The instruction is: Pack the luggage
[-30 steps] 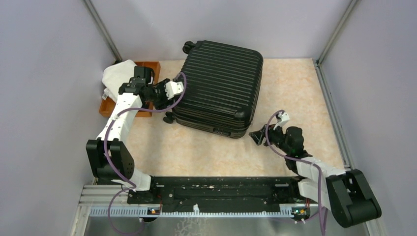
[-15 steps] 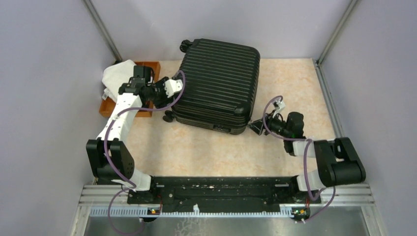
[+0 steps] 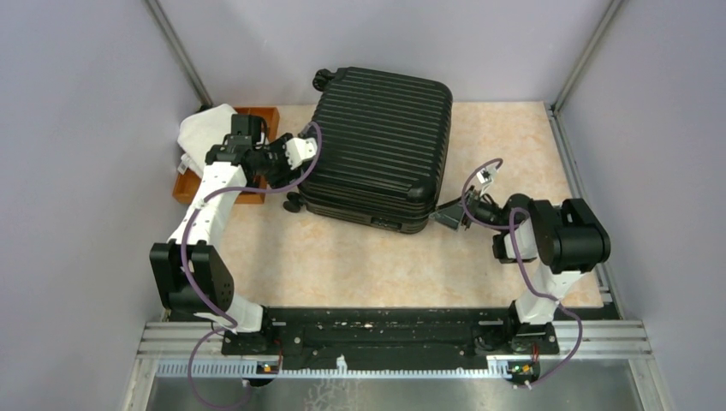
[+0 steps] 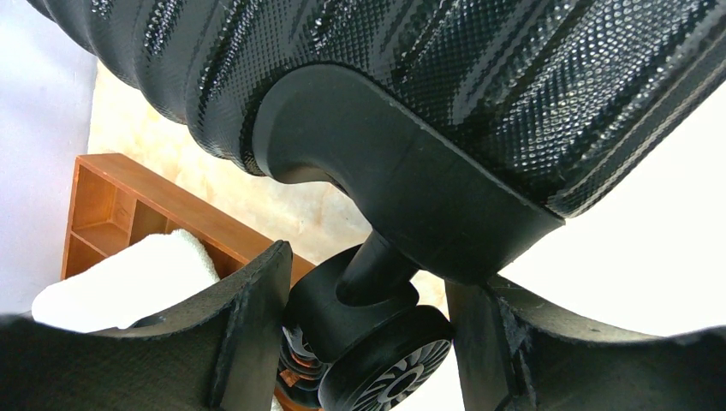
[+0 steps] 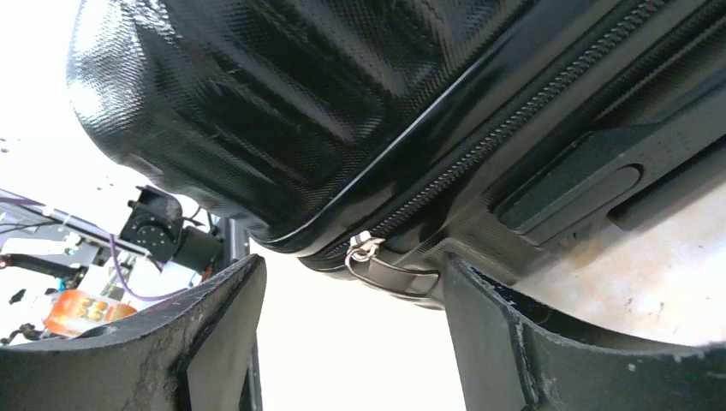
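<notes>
Left jaws pinch caster wheel (image 4: 385, 368), unchanged; right jaws spread, now closer at luggage (image 3: 377, 145) zipper pull (image 5: 364, 253).

The beige table (image 3: 360, 265) bears the closed black luggage (image 3: 381, 145) and a wooden tray (image 3: 182, 190).

Looks down at the luggage (image 4: 445, 68), ribbed black shell with a fine diamond texture across the top of the view. Shows a smooth black corner housing (image 4: 402, 180) under the shell, with a short stem down to a caster wheel (image 4: 385, 368). Holds that wheel in the left gripper (image 4: 368, 334), dark fingers (image 4: 248, 325) close against either side. Takes in, lower left, a wooden tray (image 4: 128, 201) with dividers on the pale marbled tabletop (image 4: 171, 145), and a white cloth (image 4: 128, 278) over its near part.
</notes>
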Available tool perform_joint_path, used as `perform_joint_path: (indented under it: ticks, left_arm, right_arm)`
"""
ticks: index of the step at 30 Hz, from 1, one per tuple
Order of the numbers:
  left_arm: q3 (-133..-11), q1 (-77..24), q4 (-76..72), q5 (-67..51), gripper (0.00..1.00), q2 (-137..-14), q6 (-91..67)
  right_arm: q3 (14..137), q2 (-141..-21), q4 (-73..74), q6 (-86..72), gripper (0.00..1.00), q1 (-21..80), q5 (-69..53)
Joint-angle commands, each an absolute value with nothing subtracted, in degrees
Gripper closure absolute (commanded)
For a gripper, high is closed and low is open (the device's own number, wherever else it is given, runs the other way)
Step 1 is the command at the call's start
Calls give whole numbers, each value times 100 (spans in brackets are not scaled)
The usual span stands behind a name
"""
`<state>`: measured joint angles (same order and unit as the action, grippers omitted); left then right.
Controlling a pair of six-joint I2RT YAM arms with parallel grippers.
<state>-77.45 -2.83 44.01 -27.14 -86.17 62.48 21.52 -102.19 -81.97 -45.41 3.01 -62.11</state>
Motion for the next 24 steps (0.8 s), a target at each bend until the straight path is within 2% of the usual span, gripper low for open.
perform_joint_path:
  ticks: [1, 5, 8, 12, 17, 21, 24]
  left_arm:
    - [-7863, -175, 3544, -2617, 86, -8359, 6152]
    - [-7840, -170, 3544, -2616, 86, -8351, 6162]
    - [-7817, -168, 3520, -2635, 86, -8333, 6161]
    - [-7836, -174, 3518, -2677, 86, -8321, 6145]
    - [-7856, -169, 3538, -2721, 85, -8268, 6136]
    - [-7849, -169, 3550, -2733, 85, -8242, 6129]
    - [-7857, -169, 3548, -2747, 85, -8236, 6122]
  right_arm:
    - [2339, -10330, -9862, -4928, 30, 266, -6587]
    - [2399, -10425, -9866, -5033, 39, 321, -6601]
    - [2443, -10504, -9868, -5187, 51, 332, -6617]
    - [2381, -10582, -9860, -5212, 55, 352, -6519]
    - [2226, -10659, -9859, -5173, 68, 352, -6346]
    - [2069, -10551, -9855, -5063, 82, 352, -6251]
    - [2014, -10429, -9848, -5006, 100, 351, -6063]
